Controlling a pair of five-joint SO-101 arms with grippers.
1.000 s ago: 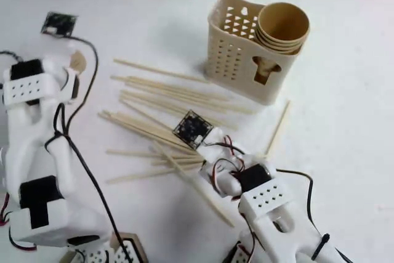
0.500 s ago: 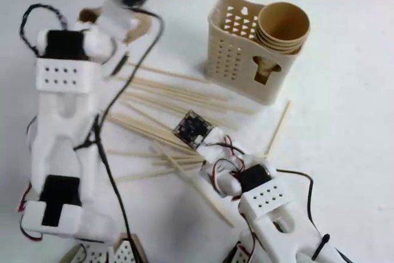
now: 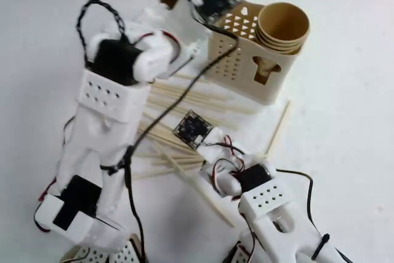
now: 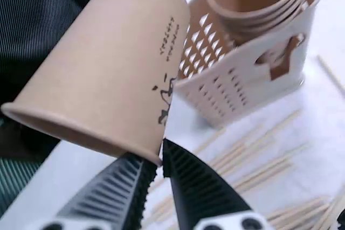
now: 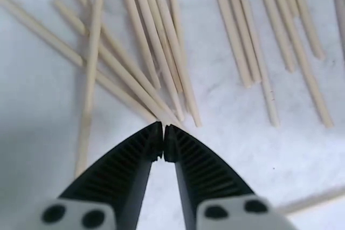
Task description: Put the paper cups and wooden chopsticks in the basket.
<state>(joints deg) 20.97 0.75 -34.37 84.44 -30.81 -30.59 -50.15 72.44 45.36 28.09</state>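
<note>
One paper cup hung tilted in the air just beside the basket. It was pinched at its rim by the left arm's fingers, which were clenched with the rolled lip between them. A stack of cups already stood nested in one end of the basket, and the space next to it looked free.

Such a cup probably weighed almost nothing and had a thin wall that would dent under a hard squeeze. The rolled rim was likely its stiffest part, so the hold there seemed sound. Gripped at one point on the lip, though, it could swing or twist, and it would need to be upright before it could nest in the stack.

Many chopsticks lay scattered and crossing on the desk in front of the basket. The right arm's fingers were closed tip to tip just above the ends of a few of them, and nothing was caught between.

The sticks looked light, stiff and smooth, and likely to roll or slip. Because they lay flat, I judged they would be best pinched across the middle, one or two at a time. They would then go into the basket end first.
</note>
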